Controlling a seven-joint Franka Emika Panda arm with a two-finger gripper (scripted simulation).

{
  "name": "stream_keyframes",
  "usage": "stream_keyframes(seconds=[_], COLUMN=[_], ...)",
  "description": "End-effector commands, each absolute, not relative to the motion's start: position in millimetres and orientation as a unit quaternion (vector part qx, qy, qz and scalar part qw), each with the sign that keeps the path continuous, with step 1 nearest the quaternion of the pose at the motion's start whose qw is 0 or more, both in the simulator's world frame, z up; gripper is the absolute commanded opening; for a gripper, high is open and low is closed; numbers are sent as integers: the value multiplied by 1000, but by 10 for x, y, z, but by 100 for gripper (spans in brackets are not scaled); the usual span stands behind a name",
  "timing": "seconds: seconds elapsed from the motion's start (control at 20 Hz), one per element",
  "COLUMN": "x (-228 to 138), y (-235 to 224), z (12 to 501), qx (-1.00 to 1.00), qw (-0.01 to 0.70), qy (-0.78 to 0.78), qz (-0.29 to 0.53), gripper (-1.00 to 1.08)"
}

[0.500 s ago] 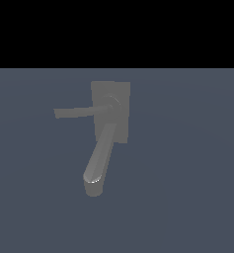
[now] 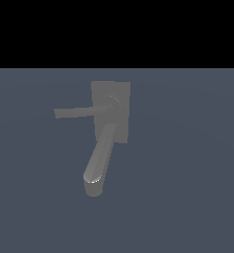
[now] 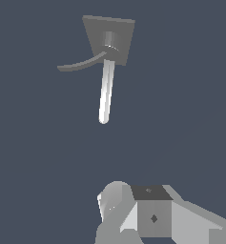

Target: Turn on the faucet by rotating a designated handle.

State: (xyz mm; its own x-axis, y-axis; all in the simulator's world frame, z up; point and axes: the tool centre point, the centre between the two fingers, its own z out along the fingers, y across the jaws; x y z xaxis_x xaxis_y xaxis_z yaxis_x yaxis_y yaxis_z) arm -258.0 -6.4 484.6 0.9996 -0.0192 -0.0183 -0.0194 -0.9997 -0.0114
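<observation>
Exterior view: the faucet [image 2: 110,112] sits on the counter [image 2: 187,173]; its handle [image 2: 81,111] runs lengthwise toward the exterior view's left, spout [image 2: 99,160] toward the camera; no gripper appears. Wrist view: the handle [image 3: 81,64] lies well ahead of the gripper [image 3: 133,209], apart from it; whether the fingers are parted cannot be told. No writing is legible.

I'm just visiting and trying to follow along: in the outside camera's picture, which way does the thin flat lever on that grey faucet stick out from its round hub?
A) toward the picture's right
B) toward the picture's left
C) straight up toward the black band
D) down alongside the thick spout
B: the handle runs from the hub toward the exterior view's left, while the spout of the faucet points down.
</observation>
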Motion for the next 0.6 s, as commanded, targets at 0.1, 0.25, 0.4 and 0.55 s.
stream_keyframes(seconds=[0.1, 0.25, 0.4, 0.55], x=[-2522, -2468, -2400, -2321], y=[-141, -212, -295, -386], z=[4749, 4661, 4557, 4442], qx=[-1000, -998, -996, -992], qw=[-19, -43, -72, -107], qy=[2, -6, -16, -30], qz=[22, 34, 48, 63], gripper=[-100, -100, -100, -100])
